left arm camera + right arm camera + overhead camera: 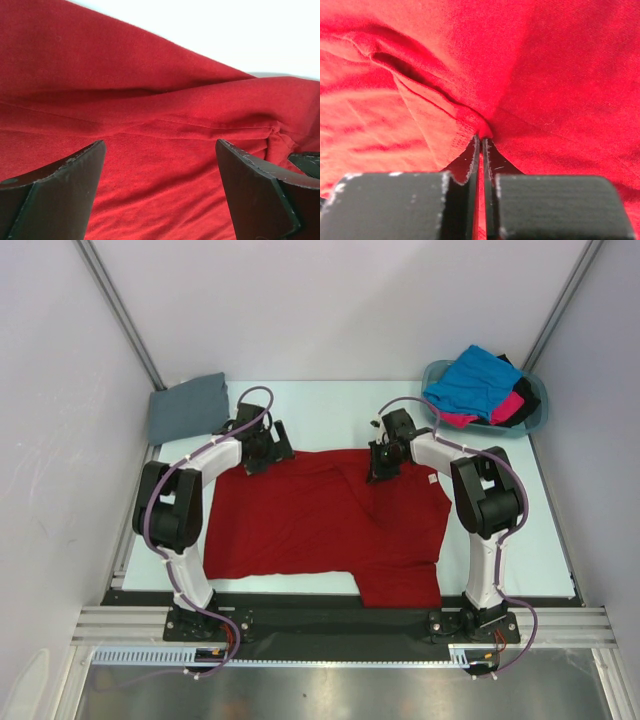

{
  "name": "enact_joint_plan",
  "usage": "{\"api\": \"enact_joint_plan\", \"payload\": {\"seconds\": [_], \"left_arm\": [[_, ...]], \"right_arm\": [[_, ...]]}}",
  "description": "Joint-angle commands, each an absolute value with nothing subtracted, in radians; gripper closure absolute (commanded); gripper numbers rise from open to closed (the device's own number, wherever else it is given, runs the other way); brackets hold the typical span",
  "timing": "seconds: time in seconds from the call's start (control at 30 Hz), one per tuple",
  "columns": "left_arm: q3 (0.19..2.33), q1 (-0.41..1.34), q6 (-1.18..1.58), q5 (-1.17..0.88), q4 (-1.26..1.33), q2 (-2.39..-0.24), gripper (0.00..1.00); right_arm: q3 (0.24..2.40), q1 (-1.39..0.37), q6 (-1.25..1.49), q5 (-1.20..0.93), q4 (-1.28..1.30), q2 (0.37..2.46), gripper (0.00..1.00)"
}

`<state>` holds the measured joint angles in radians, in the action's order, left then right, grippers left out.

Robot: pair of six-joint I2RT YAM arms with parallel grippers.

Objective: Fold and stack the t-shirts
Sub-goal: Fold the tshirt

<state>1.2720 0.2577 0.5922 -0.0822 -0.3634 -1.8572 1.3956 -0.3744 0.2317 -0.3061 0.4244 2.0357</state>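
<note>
R wrist cam only: right gripper [481, 141] pinching red shirt [545, 75].

The deep red t-shirt [310, 525] is plain, without print. The slate grey t-shirt [187, 407] is plain too. The teal basket [537, 420] holds a bright blue t-shirt [470, 380], a hot pink t-shirt [503, 408] and a black t-shirt [527, 398]. The surface [320, 405] is pale mint. The fingers [55, 195] are black, with edges scuffed whitish.
</note>
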Motion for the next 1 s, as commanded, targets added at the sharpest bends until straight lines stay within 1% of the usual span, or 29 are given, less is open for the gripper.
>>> {"api": "enact_joint_plan", "payload": {"seconds": [0.0,0.23,0.43,0.73,0.9,0.97], "left_arm": [[1.312,0.264,0.571,-0.087,-0.367,-1.864,0.03],[1.318,0.262,0.571,-0.084,-0.371,-1.856,0.03],[1.316,0.264,0.572,-0.081,-0.374,-1.850,0.03],[1.321,0.262,0.572,-0.068,-0.390,-1.844,0.03],[1.325,0.262,0.571,-0.049,-0.406,-1.841,0.03],[1.325,0.264,0.571,-0.048,-0.410,-1.841,0.03]], "right_arm": [[1.391,-0.373,0.230,-0.342,0.410,2.025,1.00],[1.362,-0.380,0.221,-0.397,0.423,1.928,1.00],[1.342,-0.440,0.206,-0.402,0.469,1.833,1.00],[1.306,-0.557,0.236,-0.373,0.495,1.825,1.00],[1.279,-0.586,0.262,-0.365,0.488,1.829,1.00],[1.275,-0.588,0.270,-0.321,0.494,1.825,0.82]]}}
